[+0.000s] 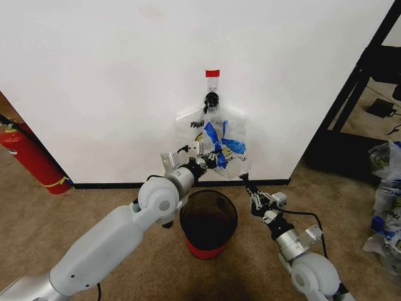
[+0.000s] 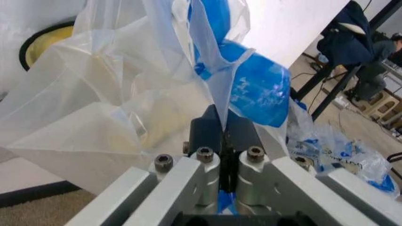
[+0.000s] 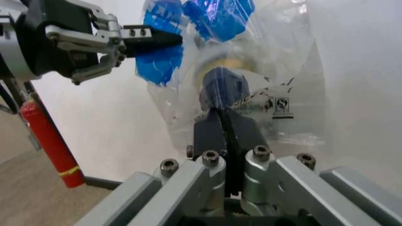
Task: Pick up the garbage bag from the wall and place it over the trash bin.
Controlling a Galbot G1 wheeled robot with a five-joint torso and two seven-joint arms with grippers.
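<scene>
- I see the garbage bag (image 1: pixel 220 143) hanging flat against the white wall (image 1: pixel 125 81), its top caught on a small black hook (image 1: pixel 212 99) just under a strip of red tape (image 1: pixel 212 73); its blue strips are bunched at mid-height
- My left hand (image 1: pixel 210 160) is raised to the bag's lower left part; in the left wrist view its fingers (image 2: pixel 207 132) are pressed together on a fold of the thin plastic, with blue strip material beside them
- My right hand (image 1: pixel 248 187) sits lower, near the bag's bottom right corner and just above the black baseboard (image 1: pixel 113 185); in the right wrist view its fingers (image 3: pixel 210 134) are together on a dark part of the bag, pointing up
- The trash bin (image 1: pixel 208 224), black with a red base, stands on the carpet (image 1: pixel 75 213) right below the bag, between my two arms
- A red fire extinguisher (image 1: pixel 30 157) leans at the wall well to the left
</scene>
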